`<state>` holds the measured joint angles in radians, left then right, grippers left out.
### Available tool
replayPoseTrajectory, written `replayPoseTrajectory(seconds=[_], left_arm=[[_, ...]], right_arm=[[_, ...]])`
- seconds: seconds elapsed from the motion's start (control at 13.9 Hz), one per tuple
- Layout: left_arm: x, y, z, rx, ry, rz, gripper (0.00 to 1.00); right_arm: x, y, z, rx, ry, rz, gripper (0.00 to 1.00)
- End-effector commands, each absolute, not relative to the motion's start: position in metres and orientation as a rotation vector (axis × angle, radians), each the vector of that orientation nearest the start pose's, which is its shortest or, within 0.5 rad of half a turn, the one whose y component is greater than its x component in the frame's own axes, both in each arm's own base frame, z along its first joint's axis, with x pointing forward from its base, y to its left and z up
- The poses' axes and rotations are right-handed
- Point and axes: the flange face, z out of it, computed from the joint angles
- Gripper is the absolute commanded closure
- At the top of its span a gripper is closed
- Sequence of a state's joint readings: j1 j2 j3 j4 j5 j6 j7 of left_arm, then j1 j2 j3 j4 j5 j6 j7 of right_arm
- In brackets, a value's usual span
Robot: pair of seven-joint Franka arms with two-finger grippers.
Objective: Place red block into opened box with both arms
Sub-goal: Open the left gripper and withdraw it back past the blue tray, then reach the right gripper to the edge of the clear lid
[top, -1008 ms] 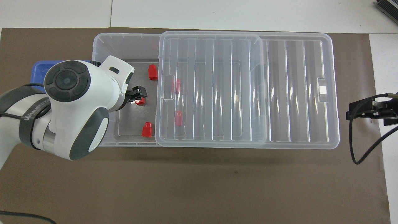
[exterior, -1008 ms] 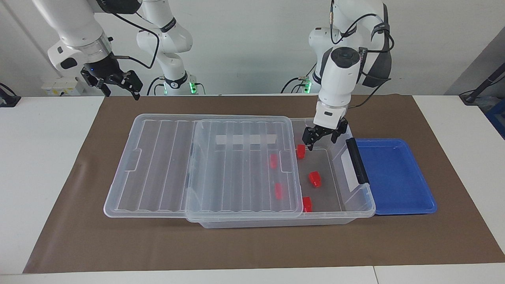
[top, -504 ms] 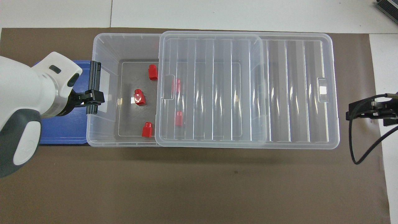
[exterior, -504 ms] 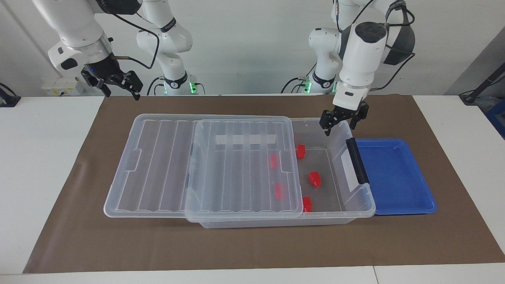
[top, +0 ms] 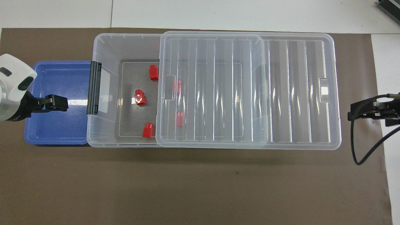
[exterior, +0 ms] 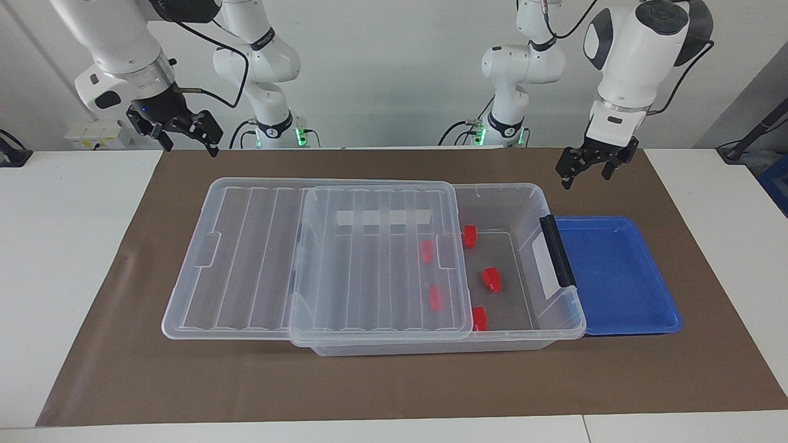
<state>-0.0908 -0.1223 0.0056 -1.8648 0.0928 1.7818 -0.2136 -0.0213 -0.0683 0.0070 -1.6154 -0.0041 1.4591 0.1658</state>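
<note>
All five blocks look boxed; I judge little is left.
I see block (exterior: 490, 279) on the floor of the box (exterior: 557, 320), four more beside it, tray (exterior: 615, 271) bare. Left claw (exterior: 588, 165) over the tray, released; right claw (exterior: 178, 130) waits raised, released too.

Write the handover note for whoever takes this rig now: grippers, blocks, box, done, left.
Left gripper: open, empty, raised over the blue tray.
Right gripper: open, empty, waiting in the air at its own end of the table.
Box: lid slid toward the right arm's end, the handle end open.
Blocks: all five in the box, three in the open part, two under the lid.
Done: no block is outside, the tray is bare.
Left: nothing to place; possibly slide the lid shut.
</note>
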Motion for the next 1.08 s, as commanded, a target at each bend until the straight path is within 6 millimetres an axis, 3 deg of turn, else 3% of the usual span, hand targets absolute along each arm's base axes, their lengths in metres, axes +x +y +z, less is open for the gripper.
replayPoseTrajectory(seconds=[0.0,0.22,0.29,0.43,0.5,0.72,1.01], left_arm=[[0.513,0.008,0.579,-3.065,-0.104,-0.044,0.00],[0.504,0.057,0.585,-3.113,-0.066,-0.027,0.00],[0.504,0.064,0.585,-3.129,-0.041,-0.039,0.00],[0.505,0.058,0.587,-3.131,-0.030,-0.054,0.00],[0.507,0.052,0.587,-3.130,-0.018,-0.061,0.00],[0.514,0.037,0.587,-3.124,0.011,-0.137,0.00],[0.531,0.029,0.574,-3.155,0.018,-0.150,0.00]], right_arm=[[0.518,-0.012,0.630,-3.135,0.251,0.118,0.00],[0.518,-0.013,0.630,-3.133,0.246,0.116,0.00],[0.520,-0.015,0.629,-3.136,0.217,0.094,0.18],[0.527,-0.025,0.627,-3.140,0.099,0.044,0.87],[0.531,-0.031,0.625,-3.141,0.070,0.012,1.00],[0.554,-0.044,0.604,-3.159,-0.115,-0.094,1.00],[0.590,-0.084,0.559,-3.216,-0.420,-0.131,1.00]])
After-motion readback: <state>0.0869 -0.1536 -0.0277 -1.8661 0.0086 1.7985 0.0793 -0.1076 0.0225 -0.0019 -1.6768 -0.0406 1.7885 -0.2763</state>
